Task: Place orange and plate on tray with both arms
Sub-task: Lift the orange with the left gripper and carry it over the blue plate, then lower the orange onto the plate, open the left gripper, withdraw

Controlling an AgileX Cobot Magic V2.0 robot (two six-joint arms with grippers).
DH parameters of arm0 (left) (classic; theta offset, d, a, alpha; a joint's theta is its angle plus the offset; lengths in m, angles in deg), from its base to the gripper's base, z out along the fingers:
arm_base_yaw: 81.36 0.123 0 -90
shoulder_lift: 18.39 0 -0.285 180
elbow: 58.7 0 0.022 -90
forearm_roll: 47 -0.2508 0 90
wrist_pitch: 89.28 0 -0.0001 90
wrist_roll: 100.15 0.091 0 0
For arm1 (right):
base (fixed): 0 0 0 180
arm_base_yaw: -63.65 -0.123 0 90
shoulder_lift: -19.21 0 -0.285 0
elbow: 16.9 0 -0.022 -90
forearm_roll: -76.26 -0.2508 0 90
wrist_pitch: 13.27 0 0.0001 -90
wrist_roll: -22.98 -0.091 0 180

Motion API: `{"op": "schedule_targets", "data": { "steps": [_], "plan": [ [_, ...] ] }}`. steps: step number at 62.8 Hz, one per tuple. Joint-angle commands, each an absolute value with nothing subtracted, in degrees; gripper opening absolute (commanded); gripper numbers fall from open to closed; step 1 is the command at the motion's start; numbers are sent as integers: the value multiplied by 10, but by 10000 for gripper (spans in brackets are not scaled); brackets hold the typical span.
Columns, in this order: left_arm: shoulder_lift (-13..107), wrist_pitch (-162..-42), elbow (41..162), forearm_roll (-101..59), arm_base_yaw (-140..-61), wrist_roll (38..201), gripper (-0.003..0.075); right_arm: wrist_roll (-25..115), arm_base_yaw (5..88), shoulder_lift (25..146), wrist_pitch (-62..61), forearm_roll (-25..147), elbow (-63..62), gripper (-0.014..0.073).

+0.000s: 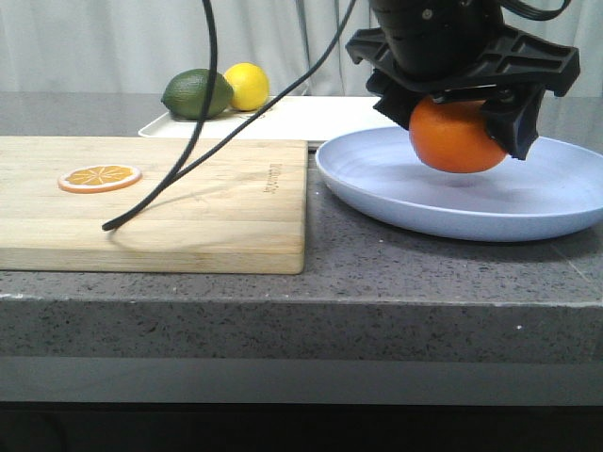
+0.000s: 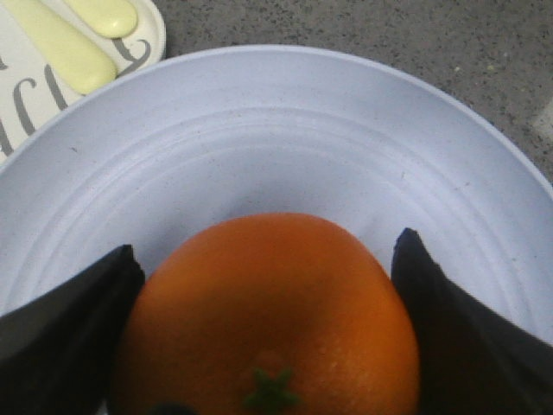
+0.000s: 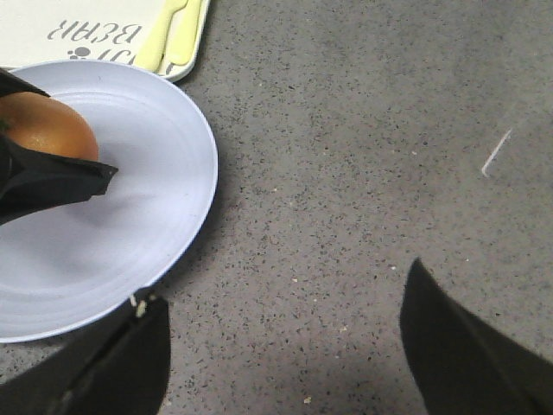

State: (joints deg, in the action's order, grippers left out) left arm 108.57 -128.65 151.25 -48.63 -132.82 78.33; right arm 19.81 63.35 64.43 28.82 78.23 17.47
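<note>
At frame right, left gripper pinches orange above plate; right gripper spread.

Left pincer points downward, jaws clamped; right pincer hangs with jaws spread wide.

Bright-orange orange, lavender-blue plate

Black angular end effector, ribbed; black cables.
</note>
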Motion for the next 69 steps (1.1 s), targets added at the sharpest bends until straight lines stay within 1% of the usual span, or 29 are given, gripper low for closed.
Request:
{"op": "schedule_targets", "data": {
  "steps": [1,5,15,23,34,46,60,66,69],
  "plan": [
    [1058,-1256,1536,-482,-1333,782,468,205,635,648,253,790,156,565],
    [1061,-1259,1536,-482,-1333,782,497,205,635,648,253,790,156,565],
    [1067,-1265,1536,-482,-1333,782,606,205,635,648,254,790,156,565],
    [1067,-1273,1536,-482,-1333,782,655,205,635,648,256,790,156,565],
    [1051,-1283,1536,-482,-1333,782,657,205,635,648,259,790,156,565],
    [995,-1303,1536,-478,-1331,782,655,205,635,648,261,790,156,565],
    [888,-1353,1517,-484,-1295,782,652,205,635,648,261,790,156,565],
    [831,-1350,1478,-484,-1271,782,652,205,635,648,261,790,156,565],
    [784,-1348,1436,-485,-1252,782,652,205,635,648,262,790,156,565]
  ]
}}
